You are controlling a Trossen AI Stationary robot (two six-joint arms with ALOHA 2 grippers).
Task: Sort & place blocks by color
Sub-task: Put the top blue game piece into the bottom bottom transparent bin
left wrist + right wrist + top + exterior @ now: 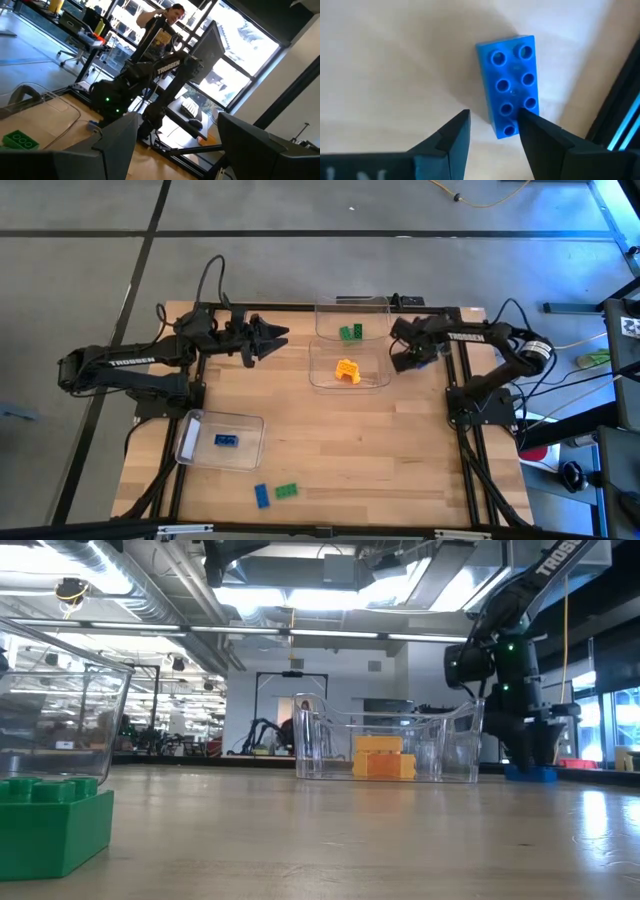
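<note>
A blue block (512, 85) lies flat on the wood, studs up, near the table's right edge, and shows in the low view too (530, 773). My right gripper (495, 120) points down, closed on one end of it, with one finger at each long side. My left gripper (278, 338) hovers open and empty at the far left. Green blocks (350, 332) lie in the far clear bin and yellow-orange blocks (347, 371) in the bin before it. One blue block (226, 441) lies in the near-left bin. A blue block (261, 495) and a green block (287, 491) lie on the table near its front edge.
Three clear bins stand on the table: one at the far centre (378, 305), one in front of it (318, 375), and one at the near left (190, 442). The dark frame rail (620, 100) runs close beside the blue block. Bare wood lies between the bins and the near edge.
</note>
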